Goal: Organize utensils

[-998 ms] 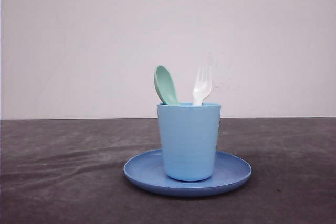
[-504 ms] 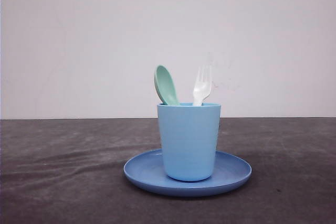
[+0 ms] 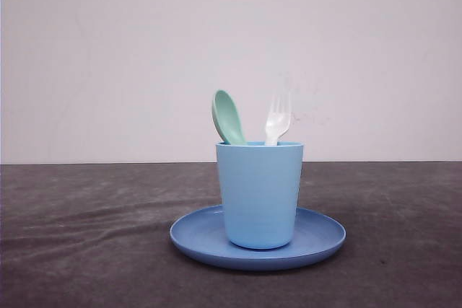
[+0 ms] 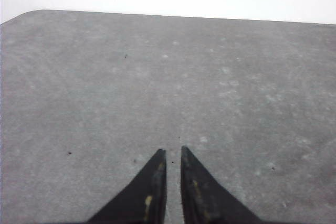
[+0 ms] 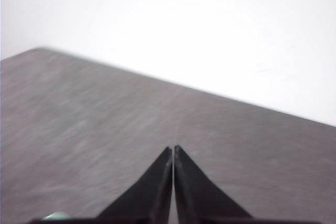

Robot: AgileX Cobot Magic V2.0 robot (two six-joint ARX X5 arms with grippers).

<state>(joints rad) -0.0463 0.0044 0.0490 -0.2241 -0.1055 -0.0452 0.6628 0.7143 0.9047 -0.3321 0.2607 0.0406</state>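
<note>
In the front view a mint-green spoon (image 3: pixel 228 117) and a white fork (image 3: pixel 277 119) stand upright inside a light blue cup (image 3: pixel 260 192), heads up; their handles are hidden by the cup wall. The cup stands on a blue round plate (image 3: pixel 321 232) in the middle of the dark table. In the left wrist view my left gripper (image 4: pixel 171 151) is over bare grey tabletop, its black jaws nearly together with a narrow slit and nothing between them. My right gripper (image 5: pixel 173 148) is shut over bare tabletop too, holding nothing.
The dark grey table (image 3: pixel 86 236) stretches to both sides of the plate, with a plain white wall (image 3: pixel 108 55) behind it. A rounded table corner (image 4: pixel 26 17) shows in the left wrist view. A small mint-green blur (image 5: pixel 56 216) sits at the right wrist view's edge.
</note>
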